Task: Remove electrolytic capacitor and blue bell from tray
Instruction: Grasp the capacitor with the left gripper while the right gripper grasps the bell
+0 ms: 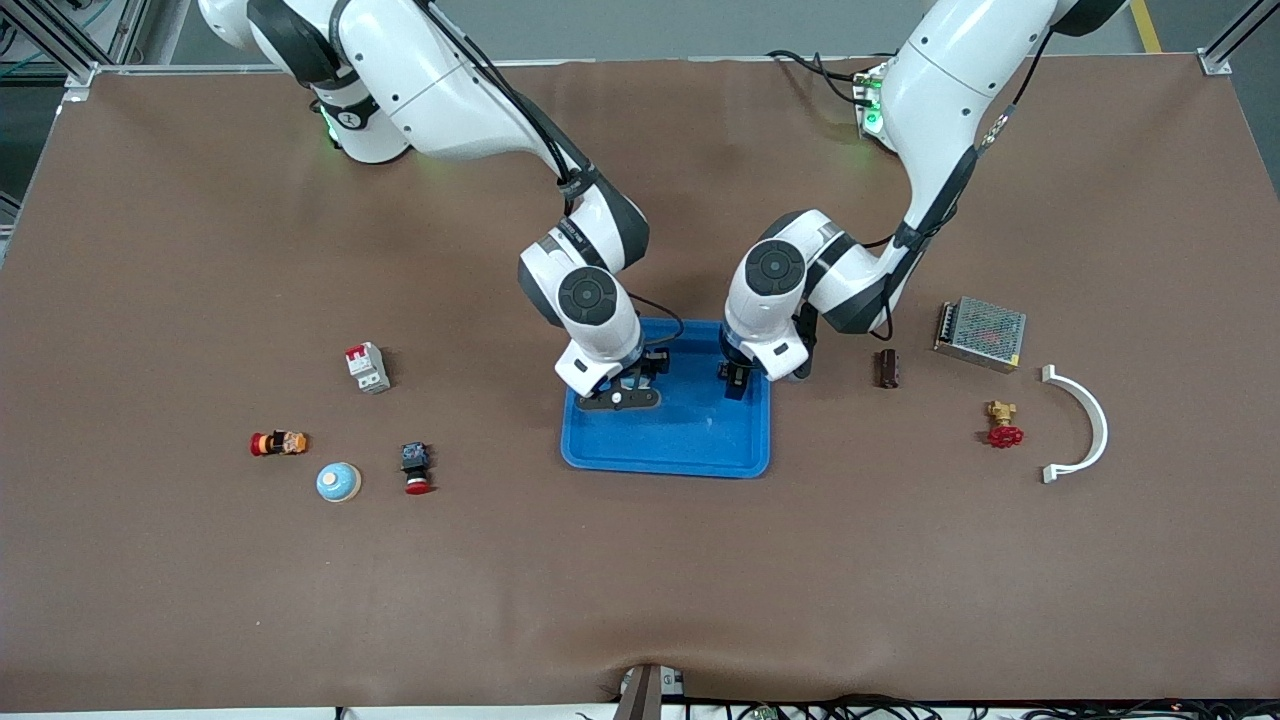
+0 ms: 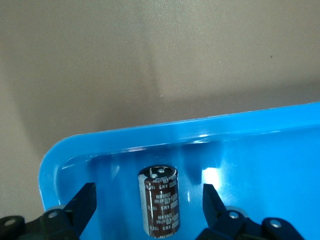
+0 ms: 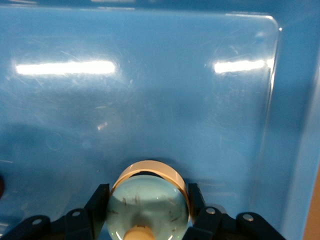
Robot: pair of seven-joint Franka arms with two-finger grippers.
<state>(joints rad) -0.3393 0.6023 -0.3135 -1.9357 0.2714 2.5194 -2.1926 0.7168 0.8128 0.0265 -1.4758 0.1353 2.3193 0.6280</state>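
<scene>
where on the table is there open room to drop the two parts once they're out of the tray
Widest bare stretch: the cloth nearer the front camera than the tray, along the whole table. Also between the tray and the red-capped button. Crowded: around the other bell toward the right arm's end, and around the power supply and valve.

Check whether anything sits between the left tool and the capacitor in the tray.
Nothing visible does. The left tool is down in the tray, open, with the capacitor lying between its fingers and bare tray floor on both sides; neither finger touches it.
</scene>
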